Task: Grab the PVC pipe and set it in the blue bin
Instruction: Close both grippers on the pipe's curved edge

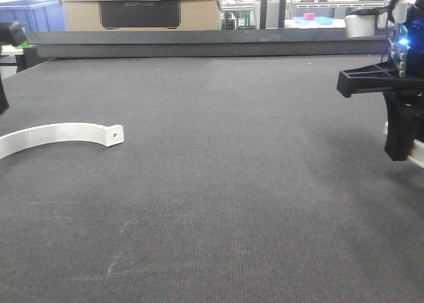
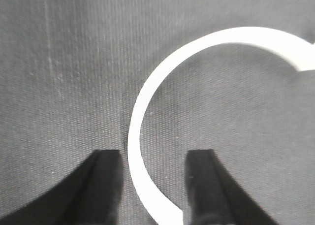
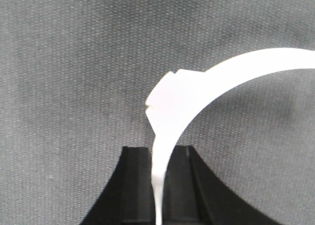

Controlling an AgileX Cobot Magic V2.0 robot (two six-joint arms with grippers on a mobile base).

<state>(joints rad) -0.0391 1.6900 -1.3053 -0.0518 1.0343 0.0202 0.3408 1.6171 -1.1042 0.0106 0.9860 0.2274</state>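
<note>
Right hand (image 3: 161,151) clamps a thin white PVC pipe arc (image 3: 197,87); open left hand (image 2: 153,156) straddles another arc (image 2: 140,104).

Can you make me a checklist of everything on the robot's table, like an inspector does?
Surface: dark woven mat with a few pale scuffs.
Job's things: left curved piece, white, resting on the mat; right curved piece, white, gripped at one end; blue bin far off at the back left.
Clutter: nothing seen.
End effectors: left end effector open, one finger on each side of the left curved piece; right end effector shut on the right curved piece.
Cables: one dark cable above the right arm.
Surroundings: cardboard box and shelving behind the table.
</note>
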